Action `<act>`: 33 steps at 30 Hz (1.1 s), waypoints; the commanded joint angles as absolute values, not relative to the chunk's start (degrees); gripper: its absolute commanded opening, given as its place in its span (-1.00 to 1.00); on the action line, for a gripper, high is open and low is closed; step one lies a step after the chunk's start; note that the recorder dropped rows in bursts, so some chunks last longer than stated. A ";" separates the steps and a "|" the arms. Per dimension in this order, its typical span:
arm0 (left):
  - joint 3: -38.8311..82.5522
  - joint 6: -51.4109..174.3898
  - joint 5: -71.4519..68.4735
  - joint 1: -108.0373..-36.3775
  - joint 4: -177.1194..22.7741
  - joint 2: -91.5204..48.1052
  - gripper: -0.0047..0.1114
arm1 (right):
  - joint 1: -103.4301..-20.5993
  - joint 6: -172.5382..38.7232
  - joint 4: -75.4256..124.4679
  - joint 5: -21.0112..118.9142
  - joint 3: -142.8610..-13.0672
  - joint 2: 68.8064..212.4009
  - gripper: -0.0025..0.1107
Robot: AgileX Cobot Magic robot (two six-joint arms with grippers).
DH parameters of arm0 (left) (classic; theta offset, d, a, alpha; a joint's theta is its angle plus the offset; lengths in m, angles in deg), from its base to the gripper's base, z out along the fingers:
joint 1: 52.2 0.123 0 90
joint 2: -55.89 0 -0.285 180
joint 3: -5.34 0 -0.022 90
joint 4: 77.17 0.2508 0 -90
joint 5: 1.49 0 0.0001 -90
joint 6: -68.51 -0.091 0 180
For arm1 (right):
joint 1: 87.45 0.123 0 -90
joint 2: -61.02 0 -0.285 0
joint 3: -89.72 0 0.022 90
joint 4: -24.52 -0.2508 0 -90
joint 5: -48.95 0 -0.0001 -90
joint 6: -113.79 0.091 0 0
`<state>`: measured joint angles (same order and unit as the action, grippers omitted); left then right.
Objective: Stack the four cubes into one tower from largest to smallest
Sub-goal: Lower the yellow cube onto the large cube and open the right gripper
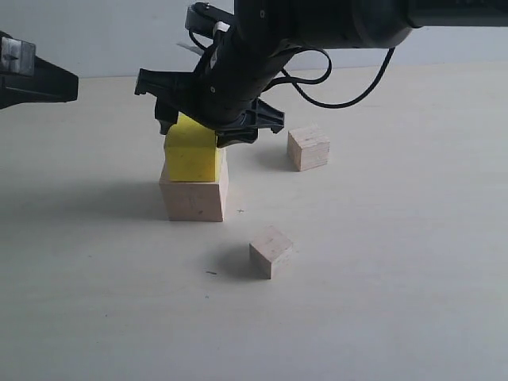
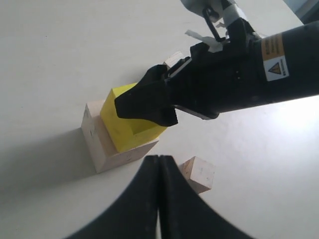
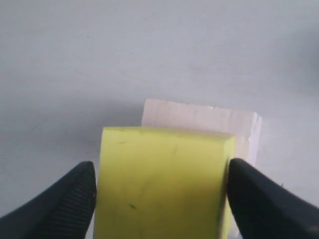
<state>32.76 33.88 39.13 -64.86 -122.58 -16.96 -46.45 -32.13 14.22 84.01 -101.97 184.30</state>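
Note:
The bright yellow cube (image 1: 193, 159) rests on the large pale wooden cube (image 1: 194, 201) left of centre. My right gripper (image 1: 202, 127) comes down over it, with one finger against each side of the yellow cube (image 3: 164, 184); the large cube (image 3: 199, 122) shows beyond it. One small pale wooden cube (image 1: 308, 148) sits behind and to the right, the other (image 1: 271, 252) in front. My left gripper (image 1: 40, 75) hangs at the far left, fingers pressed together (image 2: 159, 158) and empty, looking at the yellow cube (image 2: 130, 135), the large cube (image 2: 99, 149) and a small cube (image 2: 198, 174).
The pale tabletop (image 1: 397, 302) stretches around the cubes. The right arm's black body and cable (image 1: 333, 48) reach in from the upper right, above the far small cube.

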 commanded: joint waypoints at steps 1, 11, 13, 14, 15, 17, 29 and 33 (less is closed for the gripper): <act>33.00 34.25 39.46 -64.73 -123.41 -16.58 -0.92 | -46.49 -32.62 14.04 83.35 -101.98 184.55 0.37; 33.00 34.25 39.71 -64.73 -123.41 -16.58 -0.92 | -46.49 -29.72 11.12 87.42 -101.98 184.55 0.37; 33.00 34.25 39.71 -64.73 -123.41 -16.58 -0.92 | -46.49 -29.72 11.03 88.62 -101.98 184.55 0.37; 33.00 34.25 39.71 -64.73 -123.41 -16.58 -0.92 | -46.49 -29.83 10.46 89.38 -101.98 184.55 0.37; 33.00 34.25 39.71 -64.73 -123.41 -16.58 -0.92 | -46.49 -30.19 9.64 89.63 -101.98 184.55 0.37; 33.00 34.25 39.71 -64.73 -123.41 -16.58 -0.92 | -46.49 -30.79 8.85 89.76 -101.98 184.33 0.37; 33.00 34.25 39.82 -64.73 -123.41 -16.58 -0.92 | -46.49 -31.93 8.62 89.34 -101.98 183.38 0.37; 33.00 34.25 39.82 -64.73 -123.41 -16.58 -0.92 | -46.59 -33.00 9.27 89.12 -101.98 181.01 0.37</act>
<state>32.76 34.02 39.76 -64.86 -122.68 -16.96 -46.45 -31.88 8.45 89.35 -101.97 183.32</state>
